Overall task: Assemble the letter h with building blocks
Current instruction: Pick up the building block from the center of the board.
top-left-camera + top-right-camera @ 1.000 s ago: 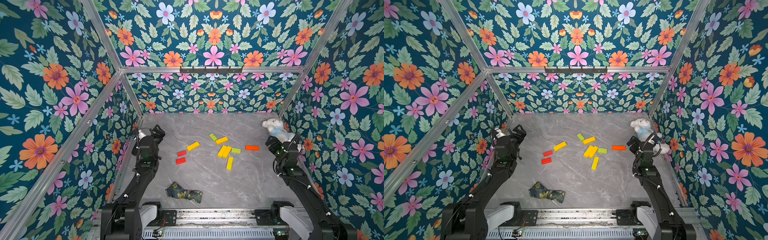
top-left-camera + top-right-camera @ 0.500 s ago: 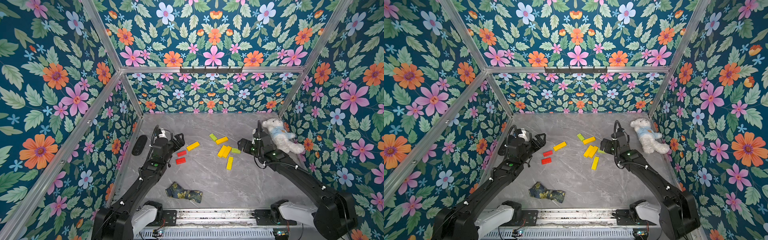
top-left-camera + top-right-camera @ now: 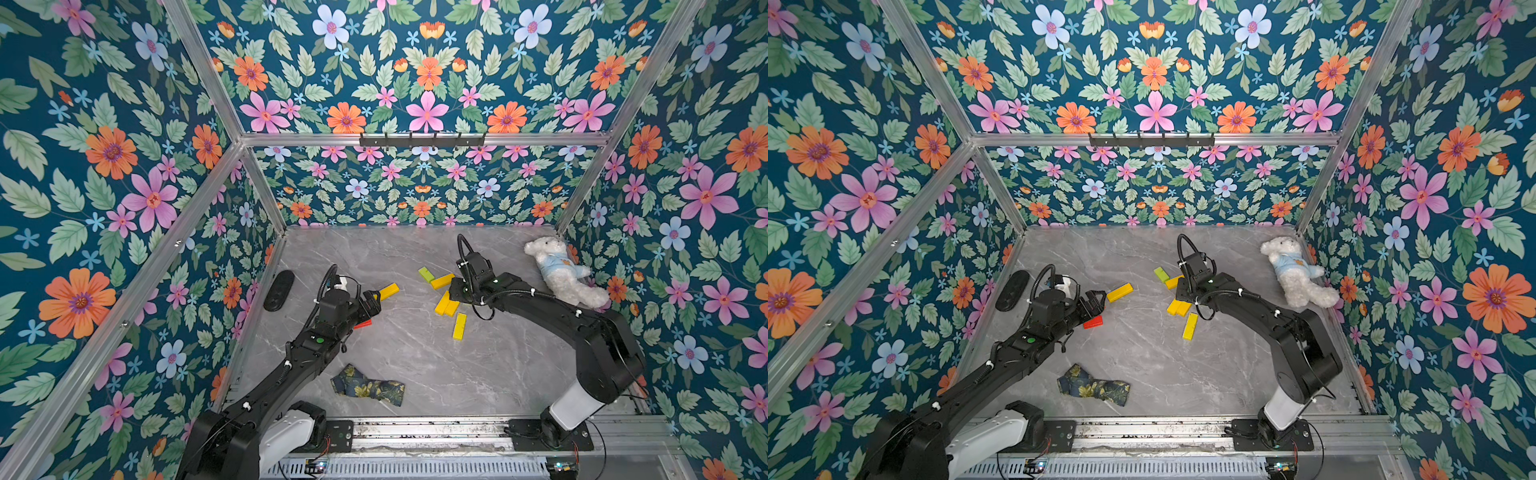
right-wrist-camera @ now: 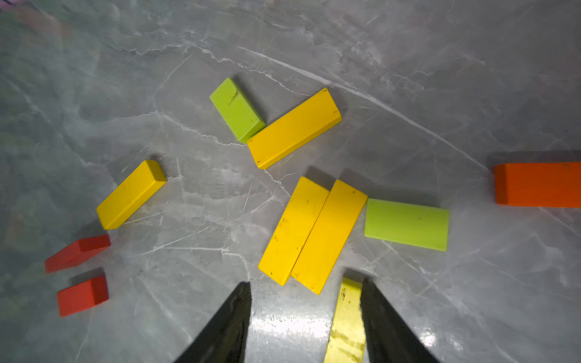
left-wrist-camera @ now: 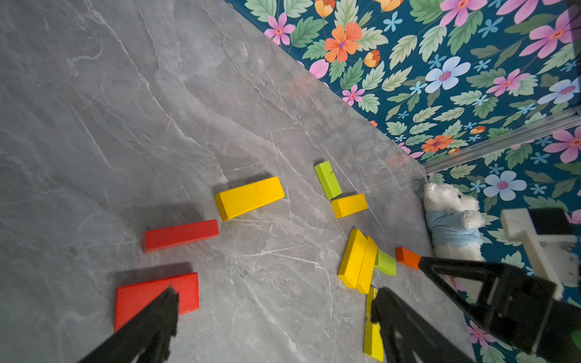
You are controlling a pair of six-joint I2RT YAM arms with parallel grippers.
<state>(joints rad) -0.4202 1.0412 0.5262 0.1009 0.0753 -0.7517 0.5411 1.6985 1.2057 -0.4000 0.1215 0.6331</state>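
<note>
Building blocks lie scattered on the grey marble table (image 3: 415,365). My left gripper (image 5: 273,298) is open wide above two red blocks: one (image 5: 180,234) lies ahead of it, the other (image 5: 185,290) sits partly under a finger. A yellow bar (image 3: 388,291) lies just beyond. My right gripper (image 4: 305,283) hovers by two yellow bars lying side by side (image 4: 312,234). Its jaws stand apart, and a lone yellow bar (image 4: 345,317) shows beside one finger with a wide gap on the other side. Lime green blocks (image 4: 235,108) (image 4: 407,224), a yellow bar (image 4: 294,129) and an orange bar (image 4: 537,184) lie nearby.
A white teddy bear (image 3: 561,272) lies at the back right by the wall. A crumpled dark floral cloth (image 3: 368,388) lies near the front. A black oval object (image 3: 279,290) rests against the left wall. Floral walls close in three sides.
Both arms have swung in from the side walls to the blocks. The left gripper has come over the red blocks, still wide. The right jaws have narrowed over the yellow bars.
</note>
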